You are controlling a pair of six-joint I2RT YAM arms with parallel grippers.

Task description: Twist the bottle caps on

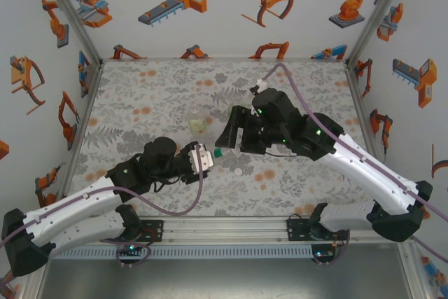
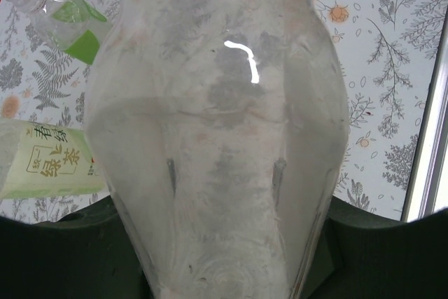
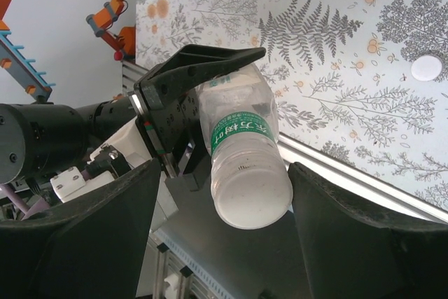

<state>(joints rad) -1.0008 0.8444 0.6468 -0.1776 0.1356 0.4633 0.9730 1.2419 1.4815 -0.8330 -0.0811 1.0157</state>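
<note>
Right wrist view: left end effector [image 3: 203,103] is clenched on the bottle [image 3: 241,131], with its fingers across the clear body behind the green label. The bottle is held off the bench [image 1: 140,103], tilted, its free end raised toward your right end effector [image 3: 225,180]. The right one is released: jaws stand either side of that end, with a plain gap on one side and very little on the other. Cannot tell whether that end carries a cap.

A loose cap [image 1: 239,171] lies flat on the bench just to the near side of the held bottle, apart from both end effectors. The yellowish bottle [image 2: 45,166] and green bottle [image 2: 70,26] lie farther out, close together.

Handling (judged):
- Bottle: thin-walled, apparently empty and light. Expect it to dent under a hard squeeze, and the smooth plastic may spin in the grip once you apply torque. Hold it on the body, as it is held here.
- Cap: take it by its rim. It is small and low, so it will skid easily.

Room: there is open bench to the far side and to the right. The rail [image 3: 336,159] along the near edge is nearer to the work than the walls [image 1: 210,5], so keep your sweeps away from it.
</note>
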